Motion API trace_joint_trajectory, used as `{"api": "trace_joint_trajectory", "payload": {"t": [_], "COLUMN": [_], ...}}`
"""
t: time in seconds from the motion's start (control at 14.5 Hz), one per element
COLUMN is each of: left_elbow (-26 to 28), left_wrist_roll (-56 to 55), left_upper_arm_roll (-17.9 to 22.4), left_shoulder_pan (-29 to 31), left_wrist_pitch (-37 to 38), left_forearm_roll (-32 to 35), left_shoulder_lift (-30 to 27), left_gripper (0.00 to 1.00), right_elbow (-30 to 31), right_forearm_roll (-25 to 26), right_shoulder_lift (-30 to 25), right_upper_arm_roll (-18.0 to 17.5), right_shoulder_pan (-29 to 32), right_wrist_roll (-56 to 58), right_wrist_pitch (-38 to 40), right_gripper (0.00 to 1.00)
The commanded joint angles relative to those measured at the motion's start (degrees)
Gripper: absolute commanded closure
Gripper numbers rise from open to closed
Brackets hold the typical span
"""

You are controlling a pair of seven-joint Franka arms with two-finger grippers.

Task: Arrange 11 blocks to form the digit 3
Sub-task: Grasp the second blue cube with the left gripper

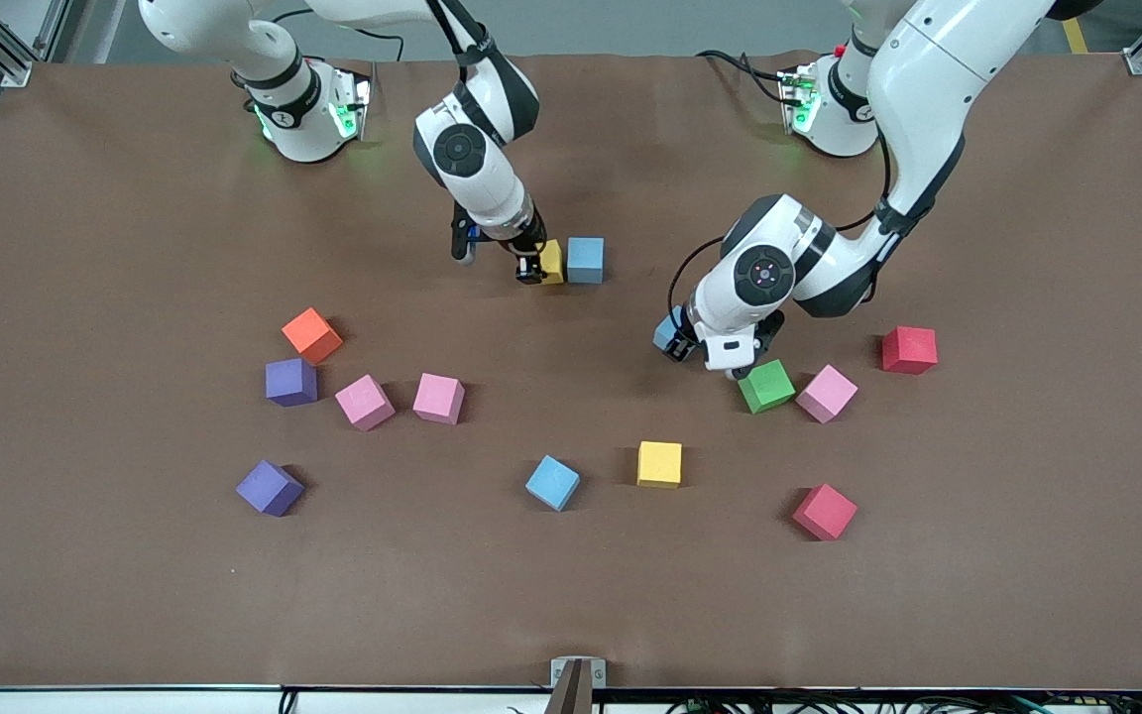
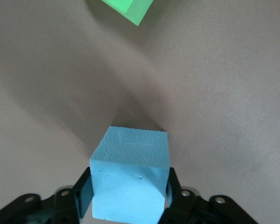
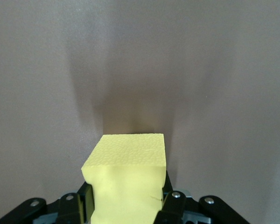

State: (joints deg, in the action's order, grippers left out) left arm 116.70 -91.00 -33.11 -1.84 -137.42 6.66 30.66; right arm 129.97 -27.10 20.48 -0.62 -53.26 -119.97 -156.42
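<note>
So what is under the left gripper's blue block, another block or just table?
Just table. The left gripper is closing on a light blue block, with bare brown table around it. The strip directly under the block is covered; a green block lies apart from it.

Two blocks side by side near the arms' bases; remaining blocks scattered nearer the camera.

The front view looks down from high across the brown table, facing both arm bases and taking in the whole surface. Each wrist view sits close above its own fingers, looking down at the tabletop. The left wrist view shares the green foam cube with the front view
</note>
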Motion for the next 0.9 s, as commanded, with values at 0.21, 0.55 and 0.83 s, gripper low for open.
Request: {"api": "trace_joint_trajectory", "payload": {"t": [0.21, 0.55, 0.83], "left_elbow": [-2.44, -3.67, -3.85], "left_wrist_roll": [0.12, 0.03, -0.06], "left_upper_arm_roll": [-0.02, -0.02, -0.02], "left_shoulder_pan": [0.08, 0.08, 0.08], "left_wrist_pitch": [0.22, 0.31, 0.31], "left_forearm_roll": [-0.07, 0.02, -0.07], "left_shoulder_lift": [0.98, 0.45, 0.19], "left_gripper": [0.87, 0.90, 0.89], "right_elbow": [-1.57, -1.83, -2.00], "right_forearm_roll": [-0.85, -0.76, -0.76], "right_shoulder_lift": [2.20, 2.46, 2.46], "right_upper_arm_roll": [1.15, 1.50, 1.50], "right_shoulder_pan": [-1.67, -2.63, -2.81], "right_wrist_roll": [-0.70, -0.61, -0.61], "right_wrist_pitch": [-0.73, -0.64, -0.56], "right_gripper": [0.92, 0.92, 0.86]}}
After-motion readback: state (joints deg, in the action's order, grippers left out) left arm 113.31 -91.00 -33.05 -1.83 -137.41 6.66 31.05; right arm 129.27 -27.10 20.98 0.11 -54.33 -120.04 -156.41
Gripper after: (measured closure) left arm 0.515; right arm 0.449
